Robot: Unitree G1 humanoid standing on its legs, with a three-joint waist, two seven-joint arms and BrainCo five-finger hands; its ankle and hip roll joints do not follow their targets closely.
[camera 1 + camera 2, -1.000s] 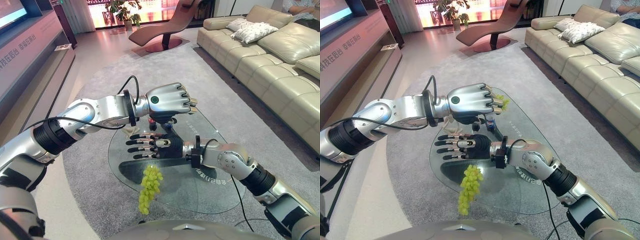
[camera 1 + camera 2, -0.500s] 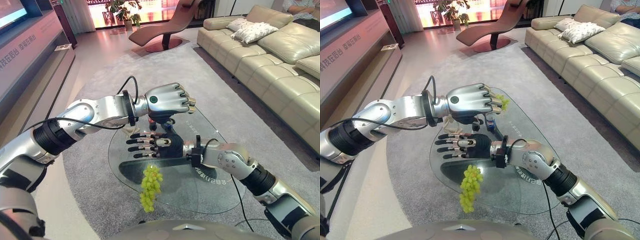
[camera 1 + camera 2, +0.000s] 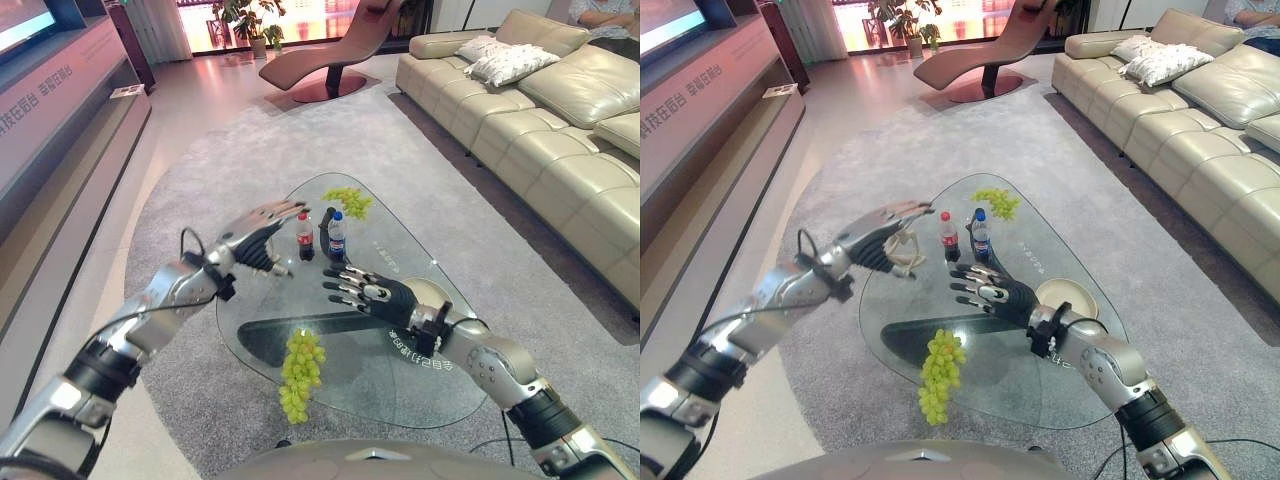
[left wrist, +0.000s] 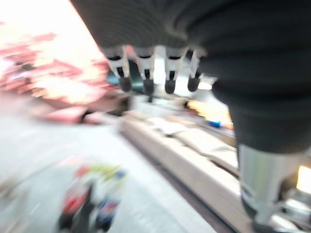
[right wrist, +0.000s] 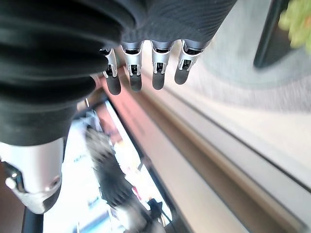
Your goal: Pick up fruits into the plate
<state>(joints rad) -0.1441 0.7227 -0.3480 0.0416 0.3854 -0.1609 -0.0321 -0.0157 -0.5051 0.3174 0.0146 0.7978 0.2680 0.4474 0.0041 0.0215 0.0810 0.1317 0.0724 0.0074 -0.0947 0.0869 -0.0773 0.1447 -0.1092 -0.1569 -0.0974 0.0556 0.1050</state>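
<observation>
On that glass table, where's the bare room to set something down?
Bare glass lies along the near right edge, between the near grape bunch and the plate. The far end is crowded: two bottles and a second grape bunch. The left hand and right hand hover mid-table.

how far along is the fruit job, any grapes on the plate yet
Nothing looks done: the plate at the table's right side looks empty. Nothing is in hand either; the left hand and the right hand are both open above the glass. One grape bunch lies at the near edge, another at the far end behind the two bottles. Both remain to move.
</observation>
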